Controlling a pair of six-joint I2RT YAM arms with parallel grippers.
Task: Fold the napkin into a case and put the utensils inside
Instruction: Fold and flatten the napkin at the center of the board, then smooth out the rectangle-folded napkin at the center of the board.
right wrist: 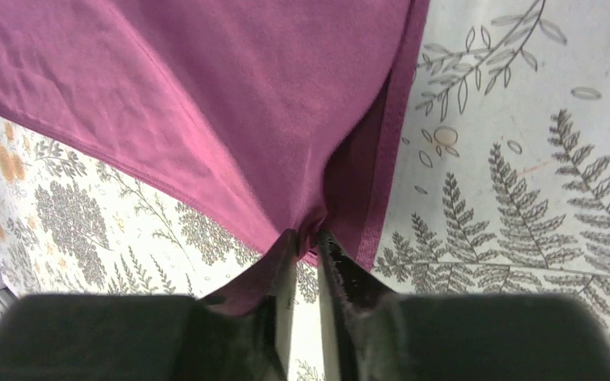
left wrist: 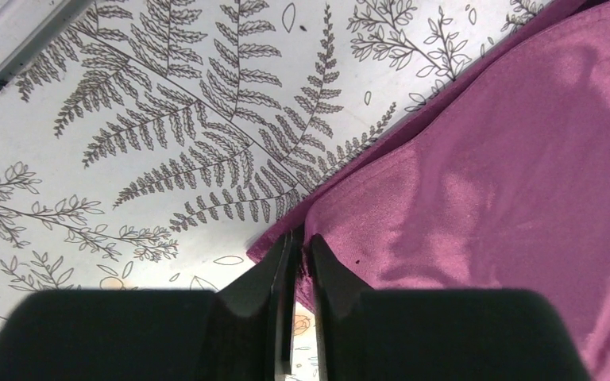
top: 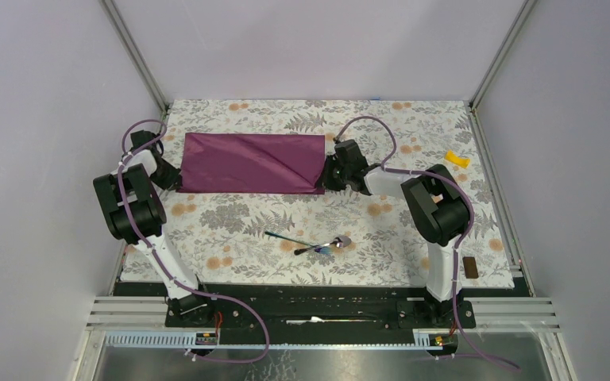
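Presently, item one: napkin [top: 250, 163], dark purple-magenta, spread flat as a wide oblong in the upper middle of the top view, on the floral tablecloth [top: 230, 230]. Seemingly doubled over, to judge by a second hem peeping out along the edge in both wrist views; one diagonal crease toward the right end. Probably kept wide and taut between two corners for squaring the fold, being not yet narrowed to a packet of utensil length. Item two: left gripper [top: 171, 176], low at the lower left corner of the cloth. Seen from its own wrist, jaws nearly together with a slim slit between, cloth corner reaching just to the tips at lower centre of that frame and lying flat beyond; clamped or merely touching, impossible to tell. Item three: right gripper [top: 330, 176], low at the lower right corner. Seen from its own wrist, jaws pressed close on the corner at lower centre, fabric gathered into a pucker right at the tips and fanning away to the upper left; by that pucker, judged a pinch on the napkin. Item four: utensils, well apart from both grippers, crossed in the lower middle of the top view, spoon [top: 330, 244] over bluish-handled piece [top: 286, 237]; untouched, presumably waiting until the cloth is folded.
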